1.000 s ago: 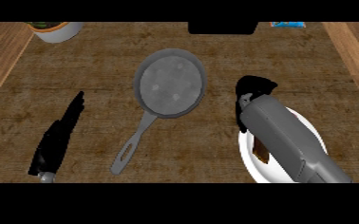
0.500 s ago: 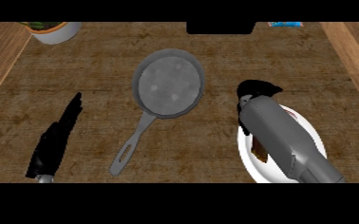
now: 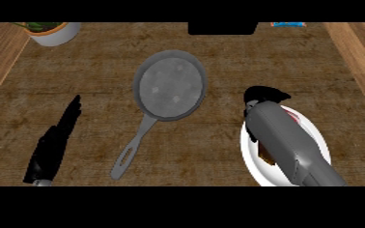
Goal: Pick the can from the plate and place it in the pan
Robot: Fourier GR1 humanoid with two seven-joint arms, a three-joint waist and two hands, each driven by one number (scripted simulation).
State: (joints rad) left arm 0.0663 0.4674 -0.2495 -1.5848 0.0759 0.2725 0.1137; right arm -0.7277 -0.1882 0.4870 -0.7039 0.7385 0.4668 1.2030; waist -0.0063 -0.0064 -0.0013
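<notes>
Mostly hidden: can under right hand (image 3: pixel 265 94), grasp unclear; left hand (image 3: pixel 61 130) relaxed.

A speckled grey round metal pan (image 3: pixel 170 88) with a paler grey handle is seen on a brown wood-grain counter (image 3: pixel 100 77). A white round plate (image 3: pixel 258 162) holds a can, seen as a red patch near the plate's upper rim and a brown patch beside the grey forearm (image 3: pixel 288 142). Both hands, the right hand (image 3: pixel 264 94) and the left hand (image 3: pixel 57 140), are coloured black. A white pot (image 3: pixel 53 33) with green leaves is shown at the upper left.
</notes>
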